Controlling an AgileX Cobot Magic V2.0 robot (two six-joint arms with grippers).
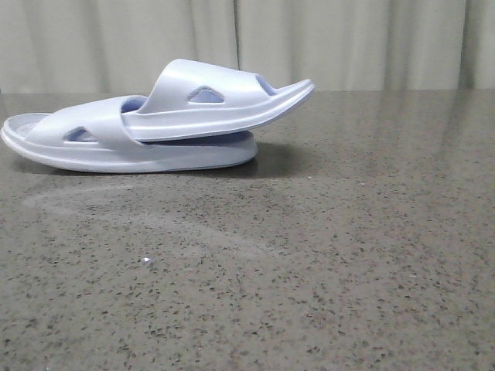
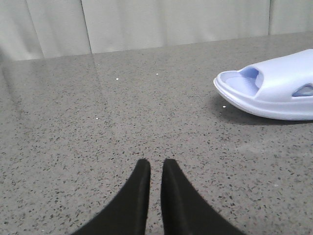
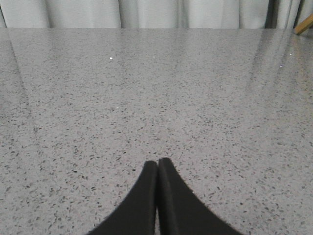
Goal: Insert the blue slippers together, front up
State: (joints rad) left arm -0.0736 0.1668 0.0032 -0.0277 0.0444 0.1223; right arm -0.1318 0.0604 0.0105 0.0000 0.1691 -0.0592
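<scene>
Two blue slippers sit nested at the table's far left. The lower slipper (image 1: 108,151) lies flat on its sole. The upper slipper (image 1: 220,100) has its rear end tucked under the lower one's strap, and its other end tilts up to the right. One end of the lower slipper shows in the left wrist view (image 2: 274,90). My left gripper (image 2: 156,164) is empty, its jaws nearly together with a narrow gap, well short of the slipper. My right gripper (image 3: 157,163) is shut and empty over bare table. Neither gripper shows in the front view.
The speckled grey stone table (image 1: 309,270) runs back to a pale curtain (image 1: 348,39). A wooden edge (image 3: 304,23) pokes in at the far corner of the right wrist view.
</scene>
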